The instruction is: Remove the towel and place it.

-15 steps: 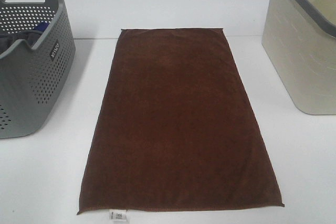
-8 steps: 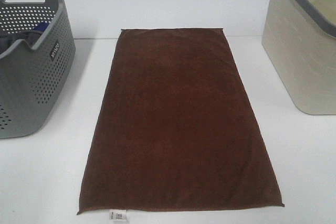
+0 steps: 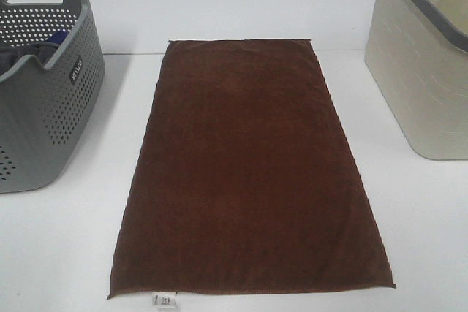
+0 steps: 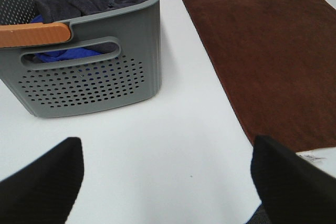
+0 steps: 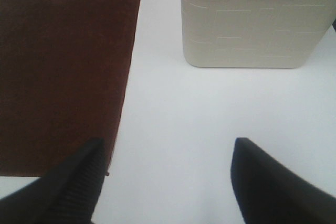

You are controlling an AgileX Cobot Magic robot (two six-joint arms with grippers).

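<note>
The dark brown towel (image 3: 248, 169) lies flat and spread out in the middle of the white table, its small white tag (image 3: 164, 301) at the near left corner. Neither gripper shows in the high view. In the left wrist view my left gripper (image 4: 167, 182) is open over bare table, between the grey basket and the towel (image 4: 268, 51), holding nothing. In the right wrist view my right gripper (image 5: 170, 182) is open too, above bare table beside the towel (image 5: 63, 66) near its corner.
A grey perforated basket (image 3: 44, 82) with dark and blue cloths inside (image 4: 89, 1) stands at the left. A cream basket (image 3: 424, 63) stands at the right. White table (image 3: 66, 253) surrounds the towel.
</note>
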